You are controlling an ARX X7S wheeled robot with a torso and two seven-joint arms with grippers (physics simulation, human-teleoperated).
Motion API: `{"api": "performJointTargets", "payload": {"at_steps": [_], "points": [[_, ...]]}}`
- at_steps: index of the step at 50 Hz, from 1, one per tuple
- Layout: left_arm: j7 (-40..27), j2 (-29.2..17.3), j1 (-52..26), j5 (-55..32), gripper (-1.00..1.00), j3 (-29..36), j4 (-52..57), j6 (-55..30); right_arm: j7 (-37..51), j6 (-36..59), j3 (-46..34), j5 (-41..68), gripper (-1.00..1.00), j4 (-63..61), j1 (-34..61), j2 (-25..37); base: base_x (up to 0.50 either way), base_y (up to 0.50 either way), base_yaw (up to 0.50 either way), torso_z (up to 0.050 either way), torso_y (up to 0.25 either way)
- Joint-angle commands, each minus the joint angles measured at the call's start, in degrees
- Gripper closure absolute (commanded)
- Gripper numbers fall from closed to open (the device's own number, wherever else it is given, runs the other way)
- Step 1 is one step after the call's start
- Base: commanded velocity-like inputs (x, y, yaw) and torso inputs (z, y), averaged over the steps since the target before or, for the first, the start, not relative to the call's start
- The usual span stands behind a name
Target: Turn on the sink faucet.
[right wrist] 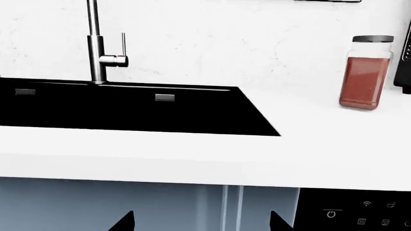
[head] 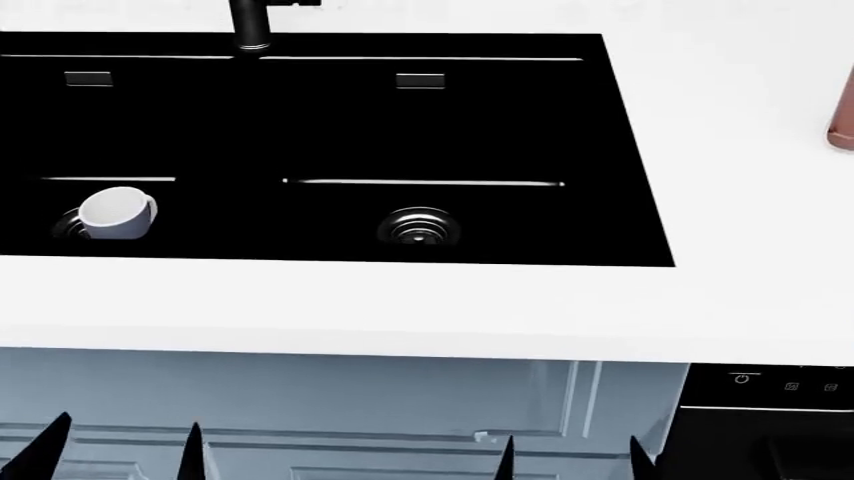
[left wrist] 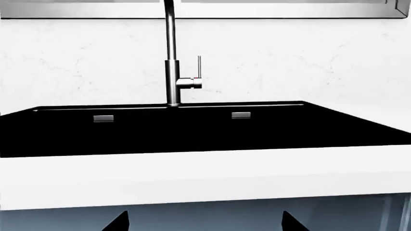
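Observation:
The sink faucet [left wrist: 172,72] stands upright behind the black double sink [left wrist: 192,130], its thin lever [left wrist: 199,67] upright on the side stub. It also shows in the right wrist view [right wrist: 97,48], and only its base [head: 251,25] shows in the head view. The sink [head: 534,130] has two steel drains; one [head: 420,228] shows bare. My left gripper [head: 127,450] and right gripper [head: 574,458] are both open and empty, low in front of the counter's edge, well short of the faucet. Their tips show in the wrist views [left wrist: 204,222] [right wrist: 200,221].
A white cup [head: 118,213] lies in the left basin over its drain. A jar of red contents [right wrist: 366,72] stands on the white countertop [head: 400,310] to the right. Blue-grey cabinet doors [head: 334,400] are below, and a black appliance panel [head: 767,385] is at the lower right.

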Motion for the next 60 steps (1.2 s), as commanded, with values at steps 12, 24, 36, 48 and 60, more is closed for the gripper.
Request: {"api": "performJointTargets", "payload": {"at_steps": [12, 24, 36, 48, 60], "points": [[-2.0, -4.7, 1.0, -0.5, -1.00, 1.5, 29.7, -20.3, 2.5, 17.4, 0.9, 0.1, -1.00, -27.4, -1.6, 4.8, 0.00, 0.00, 0.00, 0.050, 0.113], [-2.1, -7.5, -11.9, -3.8, -1.00, -1.2, 43.5, -42.4, 2.1, 37.1, 3.1, 1.3, -1.00, -38.6, 9.4, 8.2, 0.00, 0.00, 0.00, 0.050, 0.112], [-24.7, -23.2, -26.3, -32.3, -1.00, 0.1, 44.2, -49.5, 4.9, 52.3, -0.9, -1.0, -1.00, -41.8, 19.7, 12.0, 0.00, 0.00, 0.00, 0.050, 0.112], [-25.1, -24.5, -24.9, -32.2, -1.00, 0.5, 42.5, -46.9, 3.6, 52.6, 0.9, 1.6, -1.00, -43.0, 20.5, 10.7, 0.01, 0.49, 0.00, 0.050, 0.113], [-26.0, -25.3, -24.9, -33.7, -1.00, 0.1, 42.4, -46.5, 4.3, 53.1, -0.3, 2.5, -1.00, -43.6, 21.5, 11.0, 0.02, 0.50, 0.00, 0.050, 0.113]]}}
